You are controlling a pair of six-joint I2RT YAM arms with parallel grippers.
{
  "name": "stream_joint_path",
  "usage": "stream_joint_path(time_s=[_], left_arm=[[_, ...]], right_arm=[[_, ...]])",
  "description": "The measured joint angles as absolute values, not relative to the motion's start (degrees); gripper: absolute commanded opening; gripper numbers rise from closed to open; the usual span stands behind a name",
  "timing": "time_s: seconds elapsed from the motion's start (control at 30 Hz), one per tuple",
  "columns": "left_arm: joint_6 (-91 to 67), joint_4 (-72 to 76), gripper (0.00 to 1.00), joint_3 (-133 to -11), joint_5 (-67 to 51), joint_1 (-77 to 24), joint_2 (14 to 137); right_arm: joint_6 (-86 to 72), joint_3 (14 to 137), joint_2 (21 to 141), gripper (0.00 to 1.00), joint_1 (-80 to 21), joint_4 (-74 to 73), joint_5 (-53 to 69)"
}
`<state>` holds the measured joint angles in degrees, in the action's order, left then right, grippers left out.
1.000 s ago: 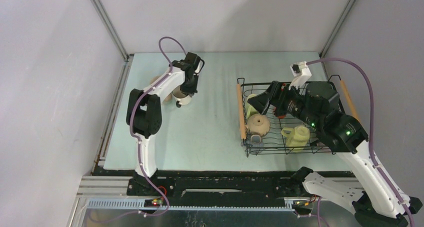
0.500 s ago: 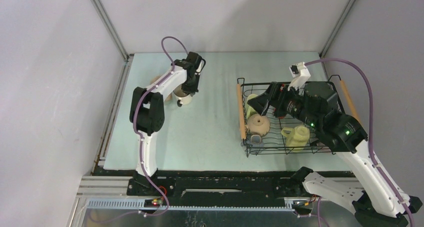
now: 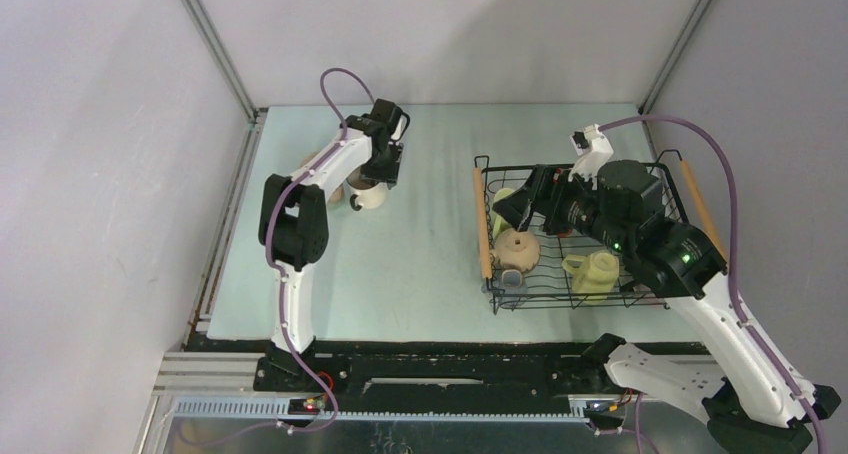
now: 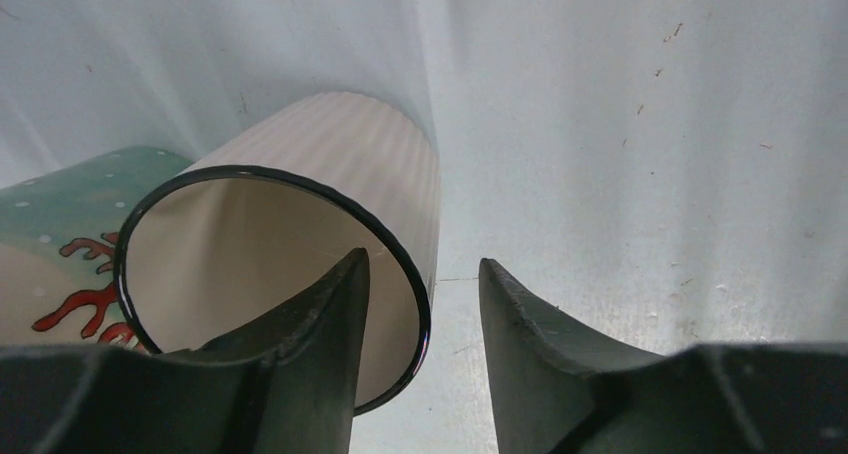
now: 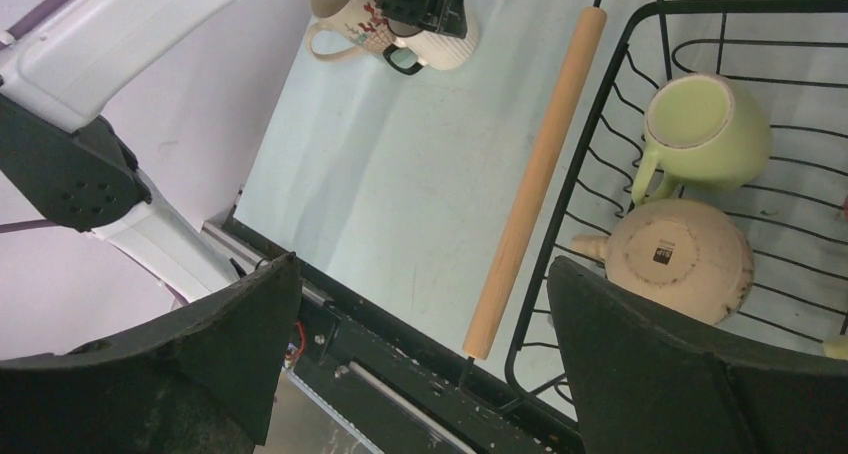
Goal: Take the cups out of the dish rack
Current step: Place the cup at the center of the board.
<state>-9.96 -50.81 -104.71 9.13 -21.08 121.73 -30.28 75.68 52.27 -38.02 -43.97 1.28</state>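
Step in hand, as it read: set-down of the cream ribbed cup [image 4: 340,139], which stood upright on the table [image 3: 430,254] well left of the dish rack [image 5: 740,2], just beside a reindeer-print mug [image 4: 60,224]. The left gripper [image 4: 422,264] sat partway open astride the cup's rim, one finger inside and one outside, with gaps either side of the wall, so no grip. The right gripper [image 5: 422,266] hung wide and empty over the rack's left end, above a yellow-green cup [image 5: 705,124] and an upturned tan teapot [image 5: 680,259]. Next probably called for the left lifting clear without clipping the rim and the right dropping onto one cup, minding the wires. The cream cup had a ribbed wall, a dark rim line and a glaze that was likely slippery.
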Motion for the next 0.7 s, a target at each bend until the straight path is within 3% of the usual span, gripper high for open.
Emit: stream_joint_path(time_s=[0.27, 0.37, 0.7], left_arm=[[-9.9, -51.4, 0.79, -107.3, 8.8, -21.1, 120.5], [-10.0, -51.6, 0.99, -107.4, 8.4, -21.2, 118.1], [-10.1, -50.8, 1.0, -106.7, 6.6, -23.6, 104.9]], right_arm=[[-30.3, 75.7, 52.7, 1.0, -38.1, -45.1, 0.3], [-30.3, 75.7, 52.7, 1.0, -38.1, -45.3, -0.5], [-30.3, 75.7, 52.7, 1.0, -38.3, -46.1, -4.9]])
